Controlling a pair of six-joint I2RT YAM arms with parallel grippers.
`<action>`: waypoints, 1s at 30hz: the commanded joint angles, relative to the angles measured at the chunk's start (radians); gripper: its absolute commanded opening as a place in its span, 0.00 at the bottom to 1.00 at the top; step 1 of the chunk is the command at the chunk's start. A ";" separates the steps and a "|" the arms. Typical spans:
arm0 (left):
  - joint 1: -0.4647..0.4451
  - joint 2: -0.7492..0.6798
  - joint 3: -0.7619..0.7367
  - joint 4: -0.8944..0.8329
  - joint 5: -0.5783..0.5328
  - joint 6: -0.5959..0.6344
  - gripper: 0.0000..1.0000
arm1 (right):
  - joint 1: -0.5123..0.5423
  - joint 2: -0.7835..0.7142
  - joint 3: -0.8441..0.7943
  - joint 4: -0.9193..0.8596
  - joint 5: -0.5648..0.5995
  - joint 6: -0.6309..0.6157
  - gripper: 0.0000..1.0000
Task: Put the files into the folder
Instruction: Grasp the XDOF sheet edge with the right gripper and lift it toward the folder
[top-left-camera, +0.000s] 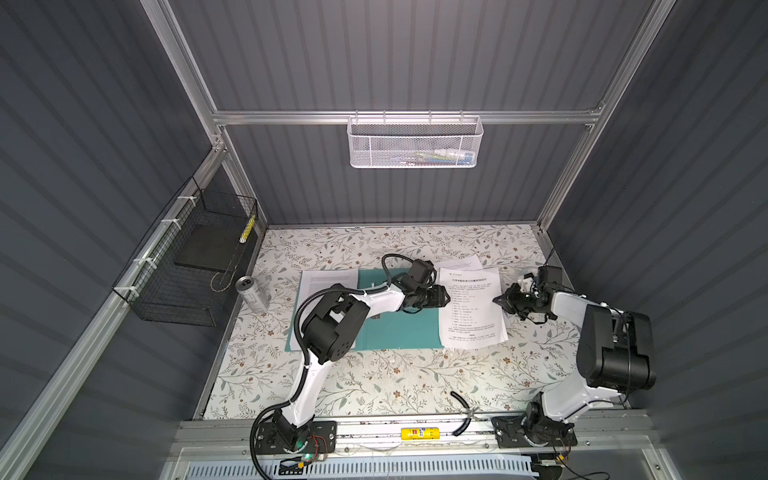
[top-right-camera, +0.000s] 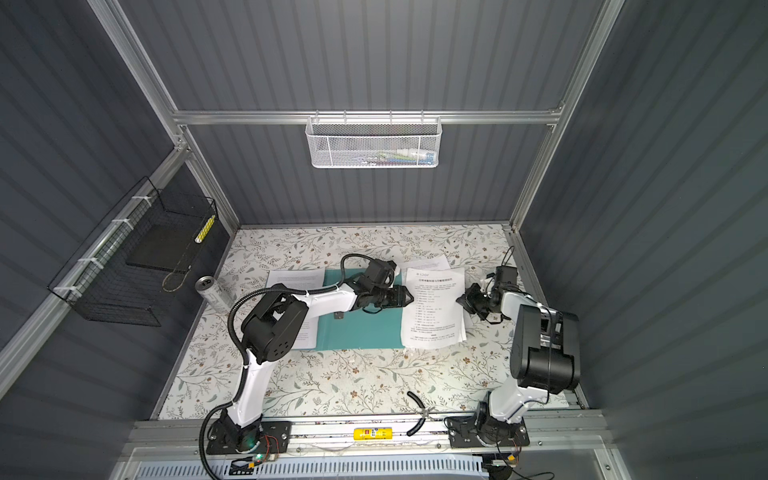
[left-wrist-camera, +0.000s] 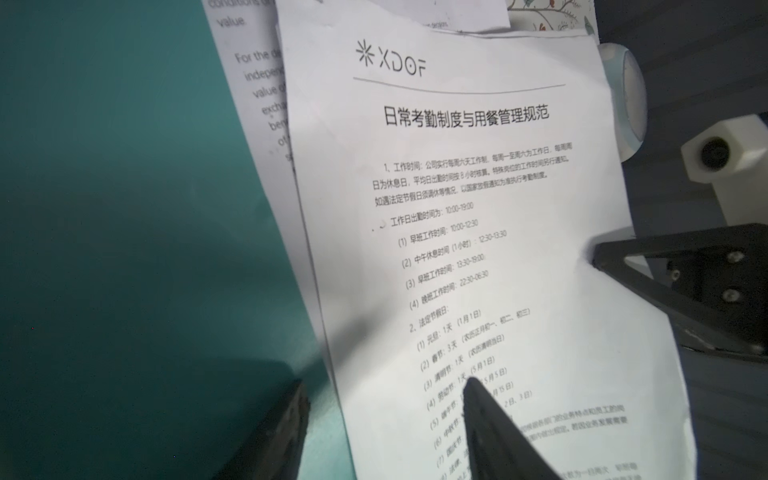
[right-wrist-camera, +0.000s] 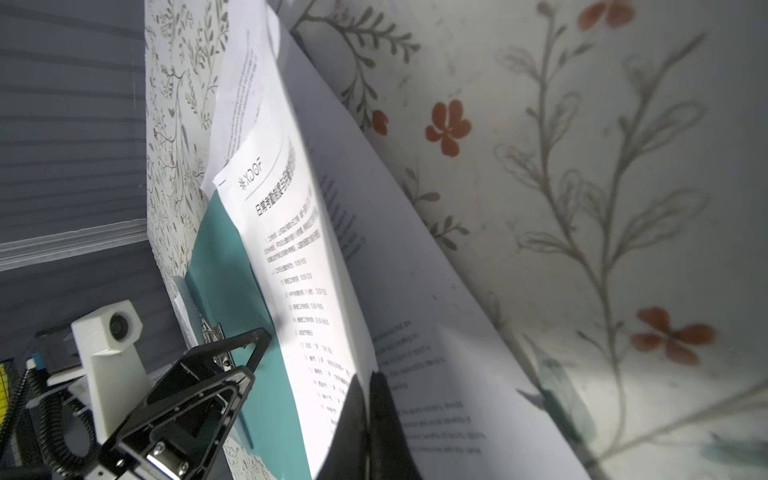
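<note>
The teal folder lies open on the table, its metal clip on the spine. Files: one sheet rests on its left half, and a stack lies at its right edge, partly off it. The stack's top sheet has a heading. My right gripper is shut on this sheet's right edge, which is lifted off the sheets below. My left gripper stands open over the sheet's left edge, one finger above the folder, the other above the sheet.
A silver can stands left of the folder. A black wire basket with a black slab hangs on the left wall. A white mesh basket hangs at the back. A pair of black-handled pliers lies near the front rail.
</note>
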 joint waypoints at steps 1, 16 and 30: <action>-0.005 -0.062 0.027 -0.039 -0.010 0.025 0.61 | 0.019 -0.056 0.034 -0.038 -0.011 -0.003 0.00; 0.075 -0.555 -0.190 -0.162 -0.218 0.096 0.64 | 0.201 -0.267 0.288 -0.200 0.017 0.066 0.00; 0.192 -0.870 -0.493 -0.222 -0.406 0.089 0.67 | 0.528 0.003 0.498 -0.043 0.011 0.201 0.00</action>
